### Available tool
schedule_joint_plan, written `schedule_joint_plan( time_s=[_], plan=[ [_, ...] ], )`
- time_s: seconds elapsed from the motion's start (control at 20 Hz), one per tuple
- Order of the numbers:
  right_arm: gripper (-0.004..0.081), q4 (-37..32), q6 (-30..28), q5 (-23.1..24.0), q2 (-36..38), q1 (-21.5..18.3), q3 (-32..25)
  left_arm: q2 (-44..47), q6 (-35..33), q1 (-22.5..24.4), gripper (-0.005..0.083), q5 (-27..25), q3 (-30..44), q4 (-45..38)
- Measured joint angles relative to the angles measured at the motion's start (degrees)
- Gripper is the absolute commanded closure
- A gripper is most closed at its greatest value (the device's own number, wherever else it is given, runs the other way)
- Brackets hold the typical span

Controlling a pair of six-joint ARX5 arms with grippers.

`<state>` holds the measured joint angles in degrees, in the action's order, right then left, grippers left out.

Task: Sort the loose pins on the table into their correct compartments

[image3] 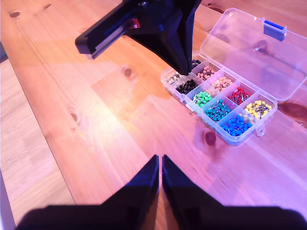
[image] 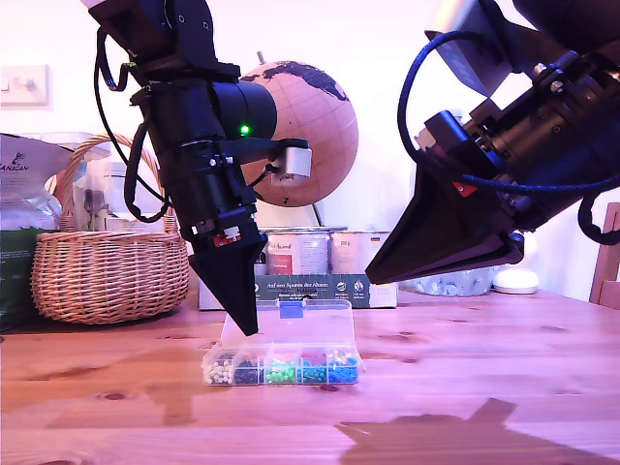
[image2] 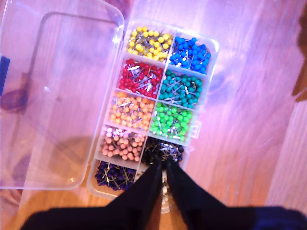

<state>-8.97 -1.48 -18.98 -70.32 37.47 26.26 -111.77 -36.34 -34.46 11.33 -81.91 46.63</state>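
Note:
The clear plastic box lies on the table with its lid folded back. Its compartments hold coloured pins, sorted by colour. My first gripper points straight down over the end of the box at the exterior view's left. It is shut, with its tips just above the black compartment; I see nothing between them. My second gripper hangs raised at the exterior view's right, shut and empty, over bare wood. I can make out no loose pins on the table.
Along the back of the table stand a wicker basket, a globe and a dark green tray of tins. A chair back shows at the exterior view's right edge. Dark knots mark the wood.

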Motion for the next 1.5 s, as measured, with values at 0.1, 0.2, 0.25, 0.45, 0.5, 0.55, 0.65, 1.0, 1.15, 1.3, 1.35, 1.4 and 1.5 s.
schedule_joint_plan(
  time_s=[0.1, 0.2, 0.25, 0.45, 0.5, 0.55, 0.65, 1.0, 1.15, 1.3, 1.35, 1.4, 1.5],
  plan=[
    [0.0783, 0.00, 0.00, 0.00, 0.00, 0.00, 0.00, 0.00, 0.00, 0.00, 0.0794, -0.02, 0.00, -0.13],
    [0.0783, -0.02, 0.00, 0.02, 0.00, 0.00, 0.00, 0.00, 0.00, 0.00, 0.0733, -0.02, 0.00, -0.24],
    [0.0783, 0.00, 0.00, 0.00, 0.00, 0.00, 0.00, 0.00, 0.00, 0.00, 0.0716, -0.02, 0.00, -0.26],
    [0.0783, -0.02, 0.00, 0.02, 0.00, 0.00, 0.00, 0.00, 0.00, 0.00, 0.0713, -0.02, 0.00, -0.33],
    [0.0783, -0.02, 0.00, 0.00, 0.00, 0.00, 0.00, 0.00, 0.00, 0.00, 0.0713, -0.02, 0.00, -0.31],
    [0.0783, -0.02, 0.00, 0.00, 0.00, 0.00, 0.00, 0.00, 0.00, 0.00, 0.0714, -0.02, 0.00, -0.31],
    [0.0783, -0.02, 0.00, 0.00, 0.00, 0.00, 0.00, 0.00, 0.04, 0.00, 0.0775, -0.02, 0.00, -0.31],
    [0.0783, -2.25, 1.46, 2.95, 0.00, 0.00, 0.00, 3.48, 8.85, 0.00, 0.0798, 0.74, 0.00, -0.72],
    [0.0783, -6.12, 1.51, 9.29, 0.00, 0.00, 0.04, 8.41, 13.03, 0.00, 0.0798, 2.56, -0.07, -2.14],
    [0.0783, -10.34, 4.00, 14.03, 0.00, -0.85, 0.26, 12.44, 16.92, 0.00, 0.0798, 2.97, -0.15, -6.69],
    [0.0783, -11.21, 4.33, 14.78, 0.00, -1.49, 0.33, 13.33, 18.75, 0.00, 0.0798, 2.84, -0.13, -9.20],
    [0.0783, -11.78, 4.48, 15.19, 0.00, -2.51, 0.33, 14.32, 19.21, 0.00, 0.0798, 2.60, 0.15, -11.87],
    [0.0783, -12.11, 5.20, 15.32, 0.00, -5.33, 0.37, 17.40, 22.67, 0.00, 0.0798, 0.85, 3.34, -18.21]
  ],
)
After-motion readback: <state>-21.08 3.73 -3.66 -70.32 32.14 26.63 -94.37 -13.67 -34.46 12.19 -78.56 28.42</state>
